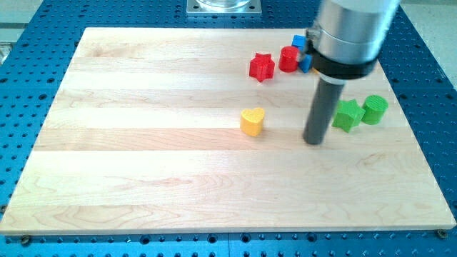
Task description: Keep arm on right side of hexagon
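Note:
My tip (314, 140) rests on the wooden board (143, 157), right of centre. A yellow heart block (252, 121) lies to its left, well apart. A green star block (348, 115) sits just right of the rod, close to it. A green rounded block (375, 108), perhaps a hexagon, touches the star's right side. At the view's top a red star block (262, 67) and a red rounded block (288, 58) stand side by side. Two small blue blocks (299, 43) (305, 63) are partly hidden behind the arm's grey body.
The board lies on a blue perforated table (428, 86). A metal mount (224, 7) sits at the view's top edge. The arm's grey cylinder (350, 32) covers the board's top right part.

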Tool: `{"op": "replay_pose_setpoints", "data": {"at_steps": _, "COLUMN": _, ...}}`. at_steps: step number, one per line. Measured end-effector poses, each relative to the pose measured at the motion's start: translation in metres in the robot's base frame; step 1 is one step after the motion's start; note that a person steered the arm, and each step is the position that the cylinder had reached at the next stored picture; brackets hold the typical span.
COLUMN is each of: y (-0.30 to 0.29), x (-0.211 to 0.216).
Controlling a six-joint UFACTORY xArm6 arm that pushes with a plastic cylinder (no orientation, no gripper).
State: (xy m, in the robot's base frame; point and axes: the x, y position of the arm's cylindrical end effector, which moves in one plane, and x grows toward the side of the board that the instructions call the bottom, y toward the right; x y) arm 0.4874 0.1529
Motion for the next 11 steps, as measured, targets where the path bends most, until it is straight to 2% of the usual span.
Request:
{"op": "replay_pose_setpoints", "data": {"at_steps": 1, "y": 0.029, "x": -0.016}}
{"op": "replay_pose_setpoints", "data": {"at_steps": 2, "y": 0.033, "x": -0.03}}
{"op": "replay_pose_setpoints", "data": {"at_steps": 3, "y": 0.028, "x": -0.034}}
{"op": "replay_pose_setpoints", "data": {"at_steps": 4, "y": -0.014, "x": -0.034}}
{"op": "replay_pose_setpoints", "data": {"at_steps": 6, "y": -0.021, "x": -0.035}}
{"op": "replay_pose_setpoints", "data": {"at_steps": 7, "y": -0.01, "x": -0.07}}
{"op": "replay_pose_setpoints", "data": {"at_steps": 11, "y": 0.134, "x": -0.163}}
